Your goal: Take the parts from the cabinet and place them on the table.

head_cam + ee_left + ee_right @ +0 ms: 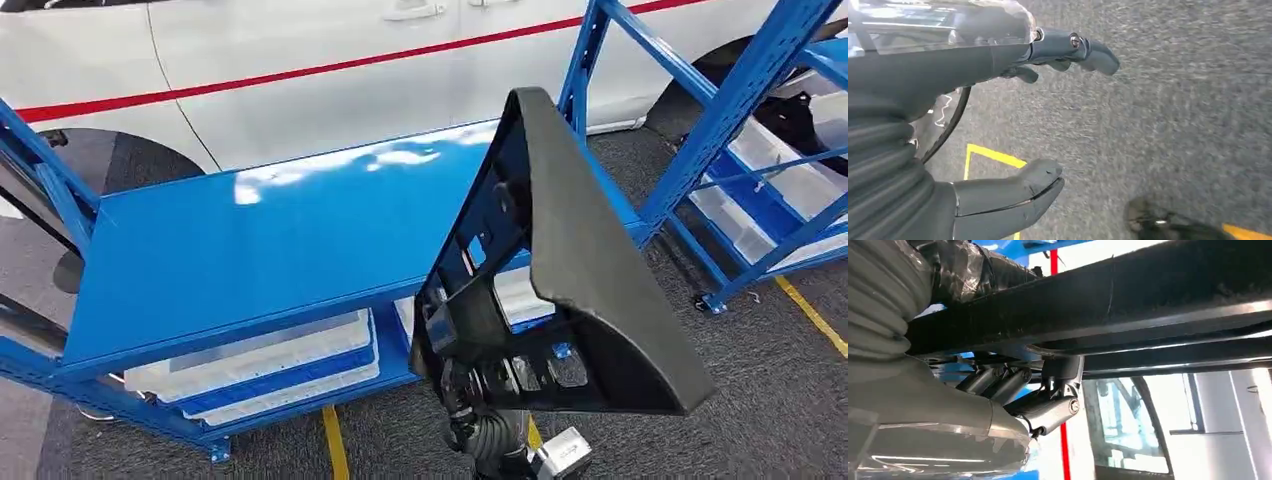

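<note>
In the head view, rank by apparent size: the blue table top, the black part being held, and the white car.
1. blue table top
2. black part, though nearness to the camera inflates it
3. white car, cropped by the frame, so its rank against the others is unsure

A glossy blue table (270, 230) stands on grey carpet floor (780, 400) marked with yellow lines (335, 445); white trays (260, 365) lie on its lower shelf (395, 365)

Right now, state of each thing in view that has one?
black triangular part: lifted, held upright-tilted over the table's near edge, not set down.
right robot hand: gripping the part's lower corner.
left robot hand: empty, fingers apart, hanging over the grey floor.
blue table: top bare.
clear bins: on the lower shelf.
</note>
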### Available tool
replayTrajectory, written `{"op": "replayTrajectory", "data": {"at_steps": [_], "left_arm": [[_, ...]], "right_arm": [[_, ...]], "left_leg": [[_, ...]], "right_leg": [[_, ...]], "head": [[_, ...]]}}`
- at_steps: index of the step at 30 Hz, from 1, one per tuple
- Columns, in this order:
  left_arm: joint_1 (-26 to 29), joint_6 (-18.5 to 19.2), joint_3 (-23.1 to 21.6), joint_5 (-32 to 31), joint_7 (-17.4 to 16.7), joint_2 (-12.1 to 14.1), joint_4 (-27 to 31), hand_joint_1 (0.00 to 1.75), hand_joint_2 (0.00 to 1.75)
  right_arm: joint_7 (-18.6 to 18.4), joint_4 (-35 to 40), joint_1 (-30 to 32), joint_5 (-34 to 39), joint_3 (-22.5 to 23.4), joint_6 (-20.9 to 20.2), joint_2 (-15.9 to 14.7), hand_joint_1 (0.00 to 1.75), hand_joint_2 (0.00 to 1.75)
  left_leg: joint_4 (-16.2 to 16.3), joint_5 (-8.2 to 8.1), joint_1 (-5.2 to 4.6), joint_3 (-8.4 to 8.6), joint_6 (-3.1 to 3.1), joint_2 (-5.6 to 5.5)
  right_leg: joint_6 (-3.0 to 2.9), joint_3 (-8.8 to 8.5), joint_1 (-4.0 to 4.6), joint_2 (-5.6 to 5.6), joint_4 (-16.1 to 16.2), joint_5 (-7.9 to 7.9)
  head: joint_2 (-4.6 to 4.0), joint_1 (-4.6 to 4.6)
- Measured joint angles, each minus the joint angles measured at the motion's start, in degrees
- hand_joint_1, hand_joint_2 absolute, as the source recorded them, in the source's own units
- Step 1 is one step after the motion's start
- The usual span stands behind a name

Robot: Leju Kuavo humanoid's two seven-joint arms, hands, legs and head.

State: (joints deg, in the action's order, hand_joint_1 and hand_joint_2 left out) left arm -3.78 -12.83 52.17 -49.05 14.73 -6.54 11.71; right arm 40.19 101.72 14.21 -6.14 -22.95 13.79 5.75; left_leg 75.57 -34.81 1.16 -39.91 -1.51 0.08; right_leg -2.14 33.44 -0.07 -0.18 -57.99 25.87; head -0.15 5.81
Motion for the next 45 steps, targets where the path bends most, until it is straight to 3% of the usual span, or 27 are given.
{"op": "replayTrajectory", "data": {"at_steps": [1, 3, 5, 9, 11, 13, 14, 16, 18, 19, 20, 21, 24, 25, 28, 30, 32, 33, 34, 35, 36, 39, 40, 41, 42, 44, 45], "left_arm": [[0.00, -0.02, 0.07, 0.00, -0.02, 0.00, 0.00, 0.00, 1.75], [-0.04, -0.04, 0.22, 0.00, -0.02, 0.00, 0.00, 0.00, 1.75], [-0.35, -0.11, 0.22, 0.00, -0.02, 0.07, 0.00, 0.00, 1.75], [-0.28, -0.26, 0.50, 0.02, -0.15, -0.07, 0.00, 0.00, 1.75], [-0.53, -0.28, 1.03, -0.04, -0.83, -0.28, 0.00, 0.00, 1.75], [-0.37, -0.24, 1.53, -0.79, -1.07, -0.28, 0.00, 0.00, 1.75], [-0.31, -0.13, 1.86, -1.18, -1.16, -0.31, 0.00, 0.00, 1.75], [-0.28, -0.02, 2.36, -1.22, -1.25, -0.37, 0.00, 0.00, 1.75], [-0.32, 0.09, 2.71, -1.31, -1.25, -0.61, -0.02, 0.00, 1.75], [-0.34, 0.13, 2.73, -1.33, -1.25, -0.63, 0.00, 0.00, 1.75], [-0.09, 0.22, 2.80, -1.36, -1.25, -0.61, 0.00, 0.00, 1.75], [0.12, 0.24, 2.93, -1.44, -1.23, -0.61, 0.00, 0.00, 1.75], [0.14, 0.42, 3.11, -1.90, -0.92, -0.61, 0.00, 0.00, 1.75], [0.08, 0.44, 3.17, -1.92, -0.85, -0.59, 0.00, 0.00, 1.75], [0.18, 0.57, 3.43, -1.97, -0.83, -0.66, 0.00, 0.00, 1.75], [0.20, 0.57, 3.78, -2.21, -0.92, -0.61, 0.00, 0.00, 1.75], [0.17, 0.57, 4.05, -2.38, -1.25, -0.61, 0.00, 0.00, 1.75], [0.18, 0.61, 4.07, -2.40, -1.42, -0.61, 0.00, 0.00, 1.75], [0.16, 0.74, 4.09, -2.47, -1.58, -0.61, 0.00, 0.00, 1.75], [0.17, 0.81, 4.11, -2.58, -1.82, -0.46, 0.05, 0.00, 1.75], [0.23, 0.85, 4.13, -2.62, -1.92, -0.53, 0.05, 0.00, 1.75], [-0.06, 0.87, 4.15, -2.91, -1.99, -0.55, 0.05, 0.00, 1.75], [-0.07, 0.92, 4.15, -2.93, -2.03, -0.92, 0.05, 0.00, 1.75], [-0.02, 0.92, 4.18, -2.97, -2.17, -0.85, 0.07, 0.00, 1.75], [0.10, 0.94, 4.18, -3.10, -2.43, -0.85, 0.07, 0.00, 1.75], [0.46, 1.09, 4.22, -3.41, -2.73, -0.87, 0.07, 0.00, 1.75], [0.54, 1.25, 4.26, -3.52, -2.78, -0.87, 0.07, 0.00, 1.75]], "right_arm": [[0.00, 0.00, 0.27, 0.00, 0.26, -0.22, 0.02, 1.75, 1.75], [0.00, 0.02, 0.78, 0.00, 0.79, -0.26, 0.20, 1.75, 1.75], [0.02, 0.04, 1.03, -0.02, 1.05, -0.26, 0.39, 1.75, 1.75], [0.02, 0.04, 1.50, 0.04, 1.55, -0.81, 0.46, 1.75, 1.75], [0.02, 0.04, 2.42, 0.74, 2.30, -1.88, 0.48, 1.75, 1.75], [0.02, -0.15, 3.84, 1.07, 3.59, -4.68, 0.83, 1.75, 1.75], [0.02, -0.48, 4.37, 1.09, 4.69, -6.53, 1.37, 1.75, 1.75], [0.00, -0.98, 5.10, 1.49, 5.68, -7.08, 1.82, 1.75, 1.75], [0.00, -1.51, 5.70, 2.21, 6.73, -7.62, 2.25, 1.75, 1.75], [0.00, -1.62, 5.84, 2.43, 7.08, -8.20, 2.45, 1.75, 1.75], [-0.02, -1.83, 5.84, 2.84, 7.54, -9.13, 2.79, 1.75, 1.75], [0.00, -1.99, 6.08, 3.17, 8.21, -10.37, 3.41, 1.75, 1.75], [0.02, -2.10, 6.83, 3.45, 10.25, -13.44, 4.94, 1.75, 1.75], [0.02, -2.16, 7.01, 3.56, 10.82, -14.41, 5.53, 1.75, 1.75], [0.02, -2.40, 7.49, 3.26, 12.44, -16.35, 6.97, 1.75, 1.75], [0.02, -2.64, 7.73, 2.65, 13.26, -16.78, 7.52, 1.75, 1.75], [0.02, -2.95, 8.02, 2.58, 14.01, -17.48, 7.95, 1.75, 1.75], [0.02, -3.04, 8.11, 2.58, 14.38, -17.81, 8.20, 1.75, 1.75], [0.02, -3.06, 8.16, 2.58, 14.60, -18.03, 8.35, 1.75, 1.75], [0.02, -3.15, 8.19, 2.60, 14.88, -18.40, 8.68, 1.75, 1.75], [0.02, -3.19, 8.18, 2.62, 15.10, -18.53, 8.89, 1.75, 1.75], [0.02, -3.28, 8.31, 2.69, 15.58, -18.69, 9.20, 1.75, 1.75], [0.04, -3.28, 8.40, 2.75, 15.82, -18.75, 9.25, 1.75, 1.75], [0.04, -3.32, 8.52, 3.06, 16.06, -19.15, 9.38, 1.75, 1.75], [0.02, -3.37, 8.50, 3.21, 16.31, -19.78, 9.49, 1.75, 1.75], [0.02, -3.54, 8.53, 3.23, 16.57, -20.68, 9.64, 1.75, 1.75], [0.02, -3.74, 8.52, 2.93, 16.68, -20.87, 9.73, 1.75, 1.75]], "left_leg": [[-1.27, 1.67, -0.01, 1.74, 0.13, 0.00], [-9.41, 5.17, -0.12, 8.18, 0.70, -0.01], [-18.61, 2.98, -0.68, 14.37, 1.60, 0.02], [-18.87, 4.91, -0.61, 12.78, 2.58, 0.02], [-19.19, 6.38, -0.31, 11.47, 3.53, 0.63], [-19.02, 7.76, -0.31, 9.81, 3.65, 0.64], [-18.87, 8.39, -0.31, 8.85, 3.58, 0.66], [-18.37, 9.57, -0.25, 6.84, 3.24, 0.69], [-17.58, 10.31, -0.06, 5.09, 2.90, 1.27], [-17.06, 10.51, -0.12, 4.65, 2.62, 1.35], [-16.54, 10.73, -0.38, 4.20, 2.23, 1.37], [-16.64, 11.04, -0.35, 4.38, 1.77, 1.67], [-16.95, 12.30, -0.19, 4.16, 0.34, 2.90], [-16.21, 11.18, 0.12, 3.67, -0.02, 2.32], [-6.65, 0.91, 0.04, 0.80, -0.20, 0.73], [-0.01, -0.66, -0.08, -0.18, 0.03, 0.46], [-1.68, 3.10, -0.40, 2.62, 0.78, 0.36], [-6.84, 4.99, -0.76, 6.43, 1.55, -0.24], [-11.69, 5.56, -0.99, 9.81, 2.36, -1.61], [-17.19, 3.77, -1.13, 13.18, 3.57, -3.90], [-19.07, 3.63, -0.94, 14.19, 3.25, -3.76], [-19.68, 4.20, -1.52, 13.74, 3.52, -2.16], [-20.61, 5.19, -0.60, 13.96, 3.62, -1.12], [-21.04, 5.61, -0.73, 13.78, 3.95, -0.66], [-21.05, 5.84, -0.73, 13.48, 4.01, 0.09], [-20.76, 5.99, -0.72, 12.83, 3.86, 1.64], [-20.52, 6.04, -0.65, 12.49, 3.77, 2.55]], "right_leg": [[0.01, 0.65, 0.07, -0.06, -0.33, -0.41], [0.20, 2.25, 0.22, -0.07, -1.11, -1.06], [0.75, 3.22, 0.61, -0.13, -1.97, -1.70], [2.22, 3.08, 0.51, -0.21, -1.58, -3.42], [2.71, 4.71, 0.10, 0.31, -4.75, 2.01], [3.34, 6.63, -0.33, 0.27, -12.58, 8.59], [3.60, 7.28, -0.46, 0.26, -16.32, 10.04], [3.98, 5.62, -0.89, 0.21, -17.44, 7.91], [4.19, -0.65, -1.23, -0.13, -9.64, 4.02], [4.37, -4.20, -1.28, -1.58, -4.84, 3.88], [4.28, -6.54, -0.79, -2.98, -0.52, 6.06], [3.07, -5.98, -0.46, -2.33, -0.91, 5.62], [1.37, -4.66, -0.29, -0.99, -0.55, 4.62], [0.59, -3.88, -0.56, -0.82, -0.39, 3.72], [-0.32, -1.17, -0.24, 0.57, -0.35, 1.80], [-0.49, 0.41, 0.21, 1.42, -0.53, 0.57], [-0.49, 1.78, 0.62, 2.50, -0.74, -0.48], [-0.43, 2.23, 0.90, 3.14, -0.77, -1.00], [-0.44, 2.51, 0.99, 3.59, -0.79, -1.42], [-0.26, 2.82, 1.09, 4.02, -0.85, -1.87], [0.02, 3.14, 1.08, 4.50, -0.93, -2.30], [1.24, 3.49, 0.73, 6.06, -0.56, -3.52], [1.38, 3.69, 0.71, 5.63, -1.15, -3.34], [1.88, 4.55, 0.97, 3.09, -2.92, -1.19], [2.32, 6.07, 0.72, 1.80, -6.40, 1.56], [3.14, 9.28, -0.03, 0.85, -14.98, 6.11], [3.60, 10.03, -0.49, 0.64, -17.82, 7.05]], "head": [[0.00, -0.02], [0.00, -0.02], [0.00, -0.02], [0.00, 0.02], [-0.02, 0.09], [0.00, 0.04], [0.00, 0.04], [0.00, 0.04], [0.00, 0.02], [0.00, 0.04], [0.00, 0.07], [0.00, -0.03], [0.00, 0.07], [0.00, 0.00], [0.00, -0.02], [0.00, -0.04], [0.00, -0.04], [0.00, -0.02], [0.00, -0.04], [0.00, 0.02], [0.00, 0.02], [0.00, -0.02], [0.00, -0.07], [0.00, 0.11], [0.00, 0.02], [0.00, 0.02], [0.00, 0.04]]}}
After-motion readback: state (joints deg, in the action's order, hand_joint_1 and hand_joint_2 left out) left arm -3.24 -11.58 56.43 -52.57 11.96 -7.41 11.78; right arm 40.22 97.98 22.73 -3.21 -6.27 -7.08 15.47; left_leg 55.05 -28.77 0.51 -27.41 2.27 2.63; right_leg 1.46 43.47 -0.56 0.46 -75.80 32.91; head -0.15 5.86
